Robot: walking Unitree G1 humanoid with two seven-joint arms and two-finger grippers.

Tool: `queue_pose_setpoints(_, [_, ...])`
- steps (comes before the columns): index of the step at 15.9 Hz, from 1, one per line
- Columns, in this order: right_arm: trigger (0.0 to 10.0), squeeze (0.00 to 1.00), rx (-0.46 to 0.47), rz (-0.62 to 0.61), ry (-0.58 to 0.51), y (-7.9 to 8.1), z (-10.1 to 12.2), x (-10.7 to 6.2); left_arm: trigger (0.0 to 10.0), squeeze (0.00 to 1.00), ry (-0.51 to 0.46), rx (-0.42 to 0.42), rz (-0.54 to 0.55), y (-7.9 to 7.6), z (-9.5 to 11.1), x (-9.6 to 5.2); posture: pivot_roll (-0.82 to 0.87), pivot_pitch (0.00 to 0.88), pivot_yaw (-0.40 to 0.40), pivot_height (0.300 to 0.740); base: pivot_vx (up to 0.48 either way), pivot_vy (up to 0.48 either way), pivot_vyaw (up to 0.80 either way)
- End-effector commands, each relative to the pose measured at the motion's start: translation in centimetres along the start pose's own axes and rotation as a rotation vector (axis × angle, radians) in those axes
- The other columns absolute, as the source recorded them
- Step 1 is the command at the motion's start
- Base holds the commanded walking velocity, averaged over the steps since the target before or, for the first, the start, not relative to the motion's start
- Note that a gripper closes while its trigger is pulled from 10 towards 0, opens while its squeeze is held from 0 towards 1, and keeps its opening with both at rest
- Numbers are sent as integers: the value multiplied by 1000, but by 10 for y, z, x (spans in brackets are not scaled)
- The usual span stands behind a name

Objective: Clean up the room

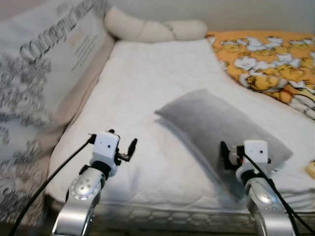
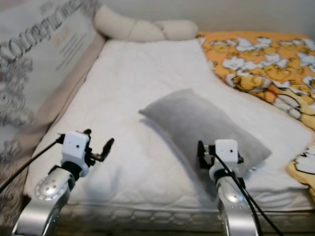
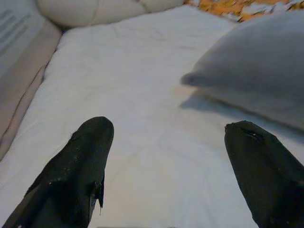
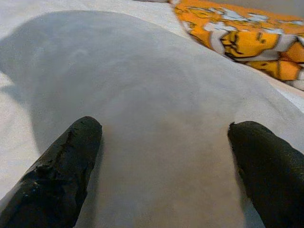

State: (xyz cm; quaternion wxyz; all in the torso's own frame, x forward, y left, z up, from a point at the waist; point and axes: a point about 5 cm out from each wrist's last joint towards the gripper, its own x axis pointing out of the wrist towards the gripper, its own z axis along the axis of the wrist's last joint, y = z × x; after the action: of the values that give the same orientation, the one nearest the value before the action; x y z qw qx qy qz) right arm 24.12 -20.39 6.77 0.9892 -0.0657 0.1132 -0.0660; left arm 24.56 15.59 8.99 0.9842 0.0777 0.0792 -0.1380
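Note:
A grey pillow (image 1: pixel 221 125) lies slantwise on the white bed (image 1: pixel 147 83), right of the middle. My right gripper (image 1: pixel 225 155) hovers at the pillow's near end, open, its two fingers (image 4: pixel 61 166) spread over the grey fabric with nothing between them. My left gripper (image 1: pixel 130 147) is held above the bare sheet near the bed's front edge, left of the pillow, also open and empty; its wrist view has the pillow's corner (image 3: pixel 247 71) ahead and off to one side. An orange blanket with a cartoon print (image 1: pixel 268 59) is bunched at the far right.
A long cream bolster (image 1: pixel 152 28) lies across the head of the bed. A tall padded panel with grey lettering (image 1: pixel 44 64) runs along the left side. The mattress's quilted front edge (image 1: pixel 162 214) is just below my arms. Another fold of the orange blanket (image 2: pixel 302 169) shows at the near right.

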Motion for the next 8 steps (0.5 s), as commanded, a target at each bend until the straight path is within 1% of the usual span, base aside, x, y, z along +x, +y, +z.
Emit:
queue_pose_setpoints(1, [10000, 0, -14, -89, 19, -18, -2, 1, 10000, 0, 1, 10, 5, 1, 1, 0, 5, 0, 18, 740, 0, 0, 0])
queue_pose_setpoints(2, [10000, 0, -19, -215, 55, -43, -6, 4, 10000, 0, 1, 20, -17, 0, 1, 1, 4, 0, 21, 740, 0, 0, 0])
queue_pose_setpoints(3, [10000, 0, -21, -243, 60, -50, -7, 4, 10000, 0, 1, 24, -29, -1, 2, 1, 4, 0, 22, 740, 0, 0, 0])
queue_pose_setpoints(4, [10000, 0, -54, -294, 70, -66, -8, 5, 10000, 0, 0, 21, -94, -5, 2, 1, 1, 0, 24, 740, 0, 0, 0])
queue_pose_setpoints(5, [10000, 0, -78, -331, 81, -78, -9, 5, 10000, 0, -1, 24, -146, -8, 3, 2, 0, 0, 25, 740, 0, 0, 0])
queue_pose_setpoints(7, [10000, 0, -154, -436, 191, -112, -21, 1, 10000, 0, 9, 52, -290, -15, 4, 4, -4, 0, 28, 740, 0, 0, 0])
queue_pose_setpoints(8, [10000, 0, -176, -466, 209, -121, -22, -1, 10000, 0, 9, 66, -307, -15, 5, 6, -6, 0, 30, 740, 0, 0, 0])
